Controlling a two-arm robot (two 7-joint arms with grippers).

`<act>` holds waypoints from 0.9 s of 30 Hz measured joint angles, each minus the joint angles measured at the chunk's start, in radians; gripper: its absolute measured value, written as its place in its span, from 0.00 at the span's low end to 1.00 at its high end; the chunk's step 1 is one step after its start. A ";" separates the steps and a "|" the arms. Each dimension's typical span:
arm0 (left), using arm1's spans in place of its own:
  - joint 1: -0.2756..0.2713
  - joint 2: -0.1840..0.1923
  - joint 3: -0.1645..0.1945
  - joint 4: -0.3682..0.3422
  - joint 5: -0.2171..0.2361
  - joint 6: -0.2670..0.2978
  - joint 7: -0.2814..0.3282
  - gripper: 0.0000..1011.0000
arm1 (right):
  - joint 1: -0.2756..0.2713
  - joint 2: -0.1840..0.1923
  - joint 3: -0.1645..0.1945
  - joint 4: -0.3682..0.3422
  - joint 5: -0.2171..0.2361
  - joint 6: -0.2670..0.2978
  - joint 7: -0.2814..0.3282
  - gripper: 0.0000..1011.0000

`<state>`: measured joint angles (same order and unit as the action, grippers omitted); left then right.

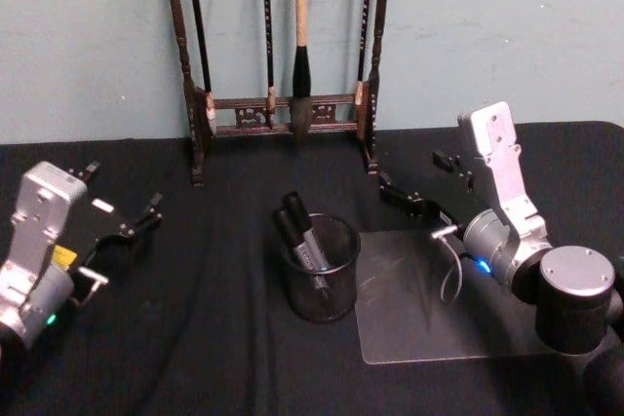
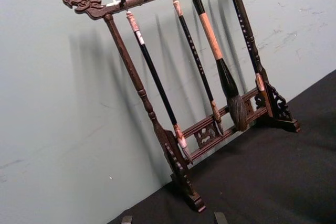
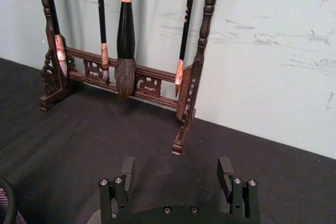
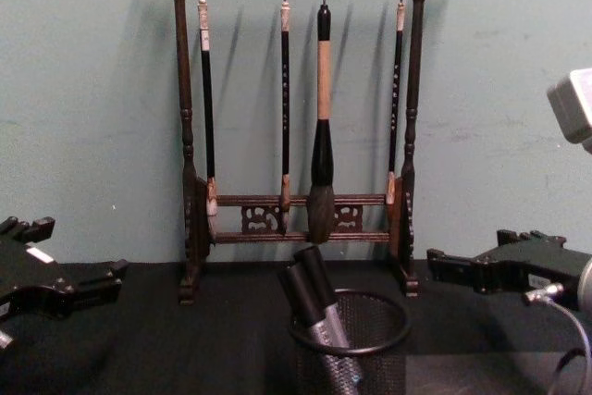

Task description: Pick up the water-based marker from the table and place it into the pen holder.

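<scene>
While both arms sit off to the sides of the table [image 1: 234, 358], 2 markers [image 1: 304, 241] stand inside the pen holder [image 1: 322, 270], leaning toward the robot's left with dark caps above the rim. The pen holder stands near the table's middle, touching the left edge of a paler grey patch [image 1: 429, 299].

Right gripper [image 3: 176, 169]: fingers spread, nothing between them, hovering above the cloth behind the grey patch, to the right of the pen holder and apart from it, pointing toward the brush rack [image 4: 296, 127] at the wall.

Left gripper [image 1: 146, 216]: near the table's left side, well apart from the pen holder; its fingers are spread.

4 brushes hang from the rack.
</scene>
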<state>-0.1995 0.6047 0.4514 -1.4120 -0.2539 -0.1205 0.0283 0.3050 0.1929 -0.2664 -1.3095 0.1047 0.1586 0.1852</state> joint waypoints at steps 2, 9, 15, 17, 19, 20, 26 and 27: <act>0.000 0.000 0.000 0.000 0.000 0.000 0.000 1.00 | 0.000 0.000 0.000 0.000 0.000 0.000 0.000 0.99; 0.000 0.000 0.000 0.000 0.000 0.000 0.000 1.00 | 0.000 0.000 0.000 0.000 0.000 0.000 0.000 0.99; 0.000 0.000 0.000 0.000 0.000 0.000 0.000 1.00 | 0.000 0.000 0.000 0.000 0.000 0.000 0.000 0.99; 0.000 0.000 0.000 0.000 0.000 0.000 0.000 1.00 | 0.000 0.000 0.000 0.000 0.000 0.000 0.000 0.99; 0.000 0.000 0.000 0.000 0.000 0.000 0.000 1.00 | 0.000 0.000 0.000 0.000 0.000 0.000 0.000 0.99; 0.000 0.000 0.000 0.000 0.000 0.000 0.000 1.00 | 0.000 0.000 0.000 0.000 0.000 0.000 0.000 0.99; 0.000 0.000 0.000 0.000 0.000 0.000 0.000 1.00 | 0.000 0.000 0.000 0.000 0.000 0.000 0.000 0.99; 0.000 0.000 0.000 0.000 0.000 0.000 0.000 1.00 | 0.000 0.000 0.000 0.000 0.000 0.000 0.000 0.99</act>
<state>-0.1995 0.6046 0.4514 -1.4120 -0.2539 -0.1205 0.0283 0.3049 0.1929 -0.2664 -1.3095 0.1046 0.1587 0.1853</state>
